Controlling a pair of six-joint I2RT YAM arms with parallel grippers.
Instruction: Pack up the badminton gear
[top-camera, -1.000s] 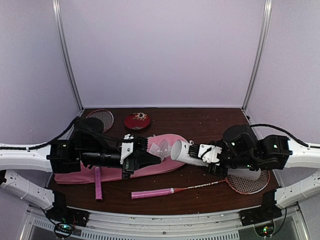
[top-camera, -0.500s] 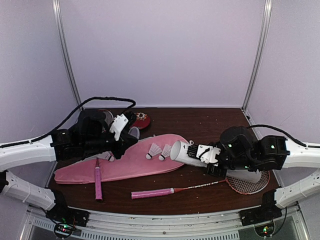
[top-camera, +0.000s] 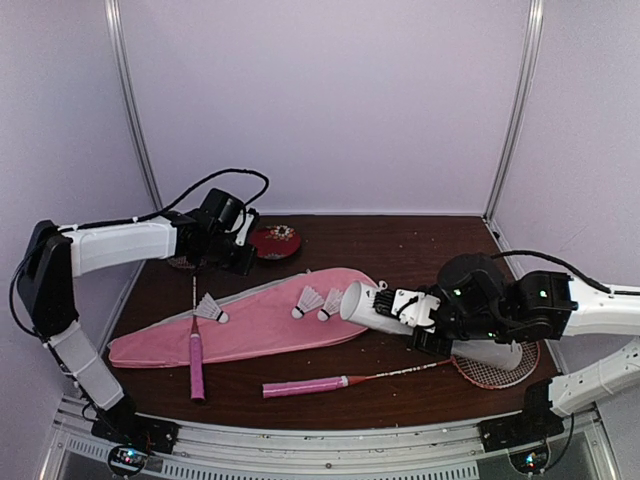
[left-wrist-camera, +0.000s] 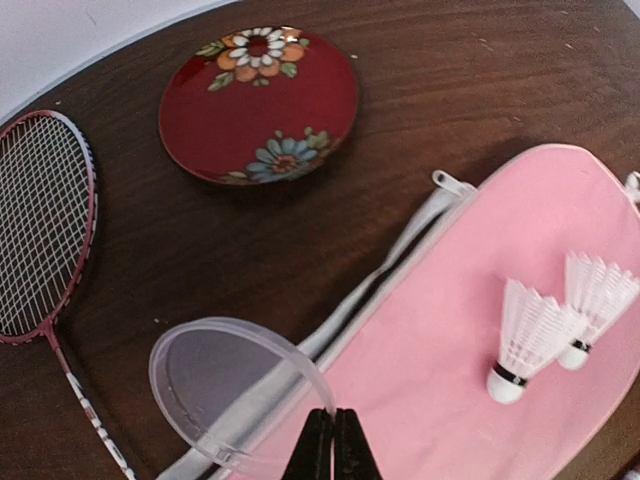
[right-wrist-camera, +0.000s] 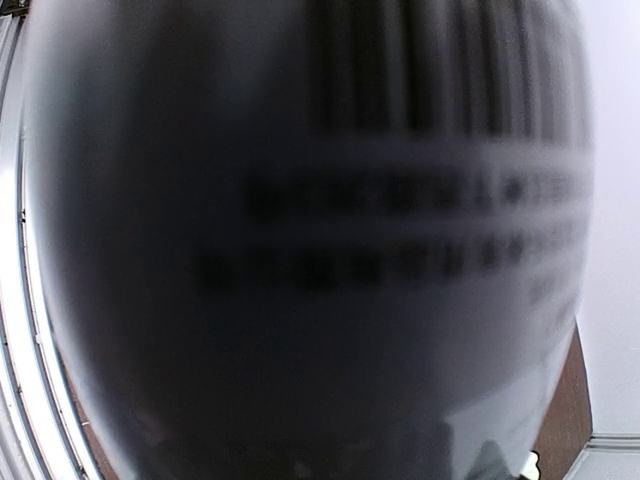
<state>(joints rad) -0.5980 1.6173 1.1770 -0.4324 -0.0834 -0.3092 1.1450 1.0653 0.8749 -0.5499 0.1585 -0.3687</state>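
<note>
**Lid in my left gripper, tube in my right**

My left gripper (left-wrist-camera: 333, 440) is closed tight, its tips pinching the rim of a clear round lid (left-wrist-camera: 235, 385). It hangs over the back left of the table (top-camera: 400, 245), above the zip edge of the pink bag (top-camera: 250, 328) and near the red flowered dish (left-wrist-camera: 262, 105).

My right gripper (top-camera: 405, 308) is clamped around the long white tube (top-camera: 365, 303). The tube is tilted, with its open mouth pointing left at the bag's wide end. In my right wrist view it fills the frame as a blur.

Two shuttlecocks (top-camera: 308, 300) (top-camera: 330, 303) lie side by side on the bag just in front of that mouth. A third shuttlecock (top-camera: 210, 308) rests further left on the bag.

One racket (top-camera: 197, 365) lies across the bag's narrow end, its head beside the dish. The other racket (top-camera: 305, 386) lies along the near edge, its head under my right arm.
</note>
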